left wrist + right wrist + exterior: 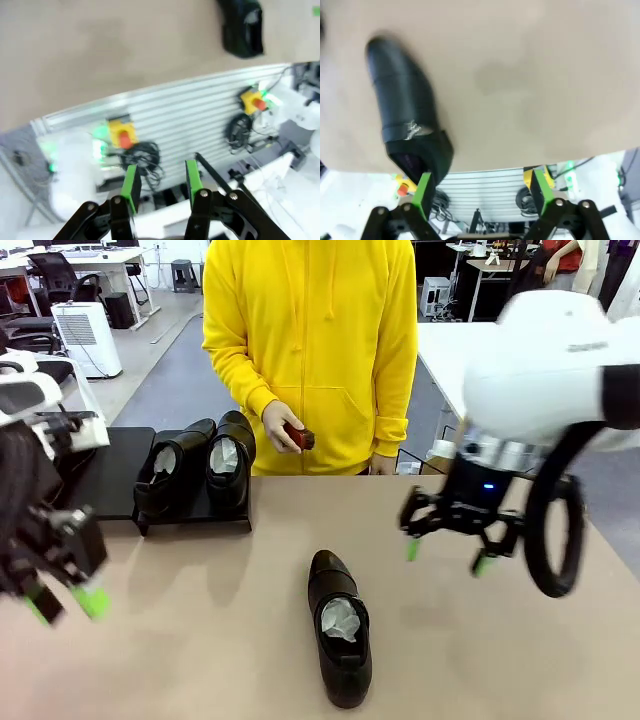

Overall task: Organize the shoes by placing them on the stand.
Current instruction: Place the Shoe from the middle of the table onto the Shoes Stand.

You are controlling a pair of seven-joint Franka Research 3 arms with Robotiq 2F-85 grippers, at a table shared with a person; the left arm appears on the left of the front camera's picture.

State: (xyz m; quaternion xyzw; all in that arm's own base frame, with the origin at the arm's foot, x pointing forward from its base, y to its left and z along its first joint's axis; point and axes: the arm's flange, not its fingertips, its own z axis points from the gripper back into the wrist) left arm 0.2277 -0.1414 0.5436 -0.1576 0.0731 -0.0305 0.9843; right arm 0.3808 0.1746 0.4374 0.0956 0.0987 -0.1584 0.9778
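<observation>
Right pincer (pixel 447 551) gapes wide beside the lone shoe (pixel 340 638); left pincer (pixel 68 606) half-parted (holding nothing).

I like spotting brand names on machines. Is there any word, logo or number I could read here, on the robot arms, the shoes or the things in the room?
None can be read.
Right arm: faint grey lettering on its black gripper body, too blurred to read.
Shoes, stand, yellow hoodie: no print visible.
Yellow-and-red buttons on the ribbed panel: no legible label.
</observation>
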